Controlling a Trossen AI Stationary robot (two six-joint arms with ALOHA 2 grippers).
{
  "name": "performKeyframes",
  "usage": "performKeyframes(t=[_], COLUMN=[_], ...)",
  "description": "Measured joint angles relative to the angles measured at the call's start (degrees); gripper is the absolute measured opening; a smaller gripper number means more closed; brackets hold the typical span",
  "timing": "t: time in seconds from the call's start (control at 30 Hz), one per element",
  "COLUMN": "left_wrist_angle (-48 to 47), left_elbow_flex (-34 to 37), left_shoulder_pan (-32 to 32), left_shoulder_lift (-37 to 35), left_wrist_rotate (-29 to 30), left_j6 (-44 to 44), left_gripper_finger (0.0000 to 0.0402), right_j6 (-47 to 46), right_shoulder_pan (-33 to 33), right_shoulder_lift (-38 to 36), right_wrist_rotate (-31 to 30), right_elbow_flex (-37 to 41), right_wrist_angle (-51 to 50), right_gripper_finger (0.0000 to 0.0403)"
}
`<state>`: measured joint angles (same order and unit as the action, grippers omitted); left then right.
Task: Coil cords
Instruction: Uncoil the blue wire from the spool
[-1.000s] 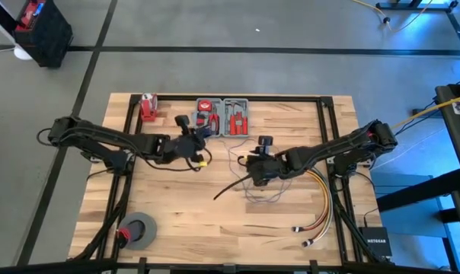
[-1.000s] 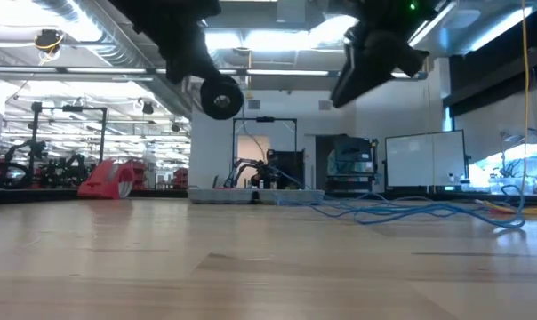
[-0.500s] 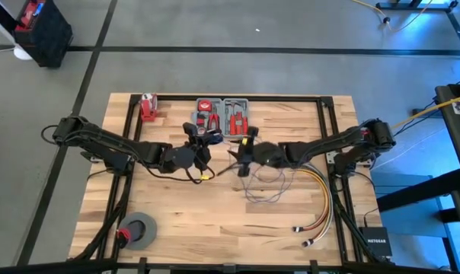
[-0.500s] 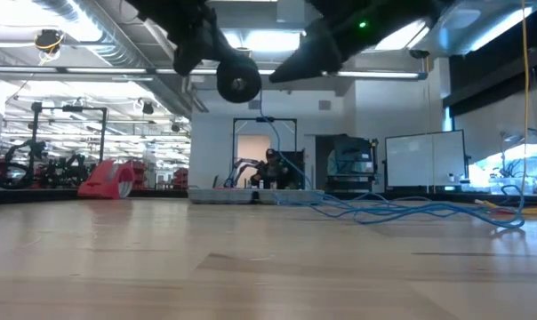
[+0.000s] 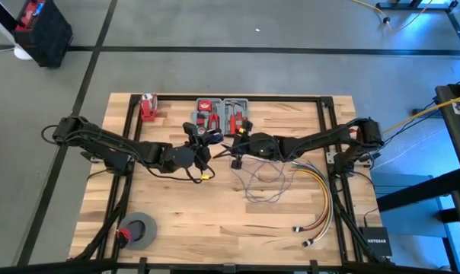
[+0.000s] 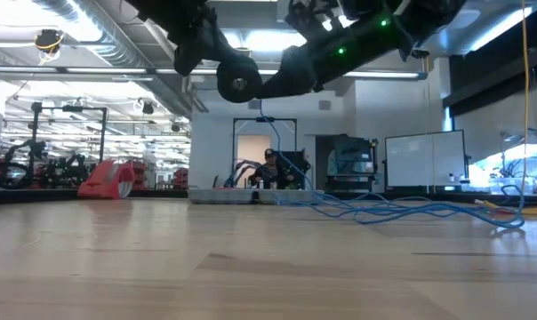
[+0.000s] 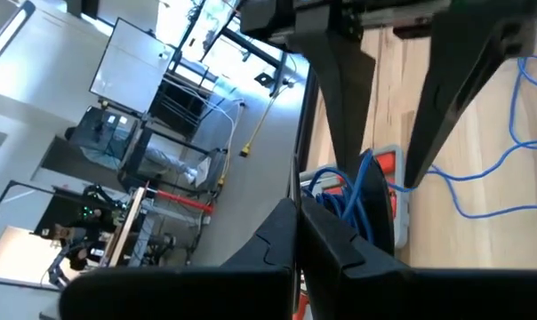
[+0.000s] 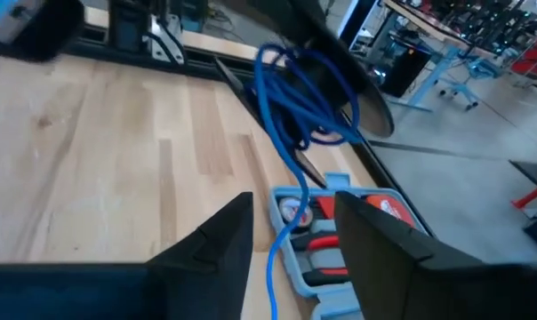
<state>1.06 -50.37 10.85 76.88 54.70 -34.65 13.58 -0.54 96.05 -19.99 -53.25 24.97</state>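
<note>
Left gripper (image 5: 202, 143) up off the table, near the middle just in front of the grey tool case (image 5: 224, 116), fingers clamped on the rim of a black spool that holds a small coil of the blue cords (image 5: 202, 139); the left wrist view shows the blue loops (image 7: 357, 200) bunched right at its closed fingertips. Right gripper (image 5: 235, 148) sits just beside it, fingers spread apart with nothing between them, pointed at the coil; in the right wrist view the coil (image 8: 300, 98) hangs ahead of the two open fingers (image 8: 217, 238), one strand dropping down between them toward the tool case (image 8: 340, 231). Cannot tell if a finger touches that strand. Rest of the cords (image 5: 262, 183) lie loose in tangled loops on the wooden table (image 5: 215, 221), under and in front of the right arm, running up to the held spool. Low view: both grippers raised above the tabletop, left gripper (image 6: 236, 78), loose blue cord (image 6: 402, 212) sprawled across the far table. Bundle of yellow, orange and red cables (image 5: 321, 199) lies on the table's right side. Grey roll of tape (image 5: 138, 230) at the near left corner, well apart. Small red item (image 5: 147, 107) at the far left edge.
</note>
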Motion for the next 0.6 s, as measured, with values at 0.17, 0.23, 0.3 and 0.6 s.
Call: performKeyframes(t=[0.17, 0.23, 0.3, 0.6], left_wrist_angle=[0.0, 0.0, -0.1, 0.8], left_elbow_flex=[0.0, 0.0, 0.0, 0.0], left_shoulder_pan=[0.0, 0.0, 0.0, -0.2], left_shoulder_lift=[0.0, 0.0, 0.0, 0.0], left_wrist_rotate=[0.0, 0.0, 0.0, 0.0], left_j6=[0.2, 0.2, 0.4, 2.7], left_gripper_finger=[0.0, 0.0, 0.0, 0.0], right_j6=[0.7, 1.9, 3.3, 8.0], right_shoulder_pan=[0.1, 0.3, 0.6, 6.3], right_shoulder_lift=[0.6, 0.5, 0.5, -2.1], right_wrist_rotate=[-0.3, 0.2, 0.0, -2.2], right_elbow_flex=[0.0, 0.0, 0.0, -4.8], right_wrist_angle=[-0.2, 0.3, 0.7, -4.6], right_gripper_finger=[0.0088, 0.0033, 0.0013, 0.0007])
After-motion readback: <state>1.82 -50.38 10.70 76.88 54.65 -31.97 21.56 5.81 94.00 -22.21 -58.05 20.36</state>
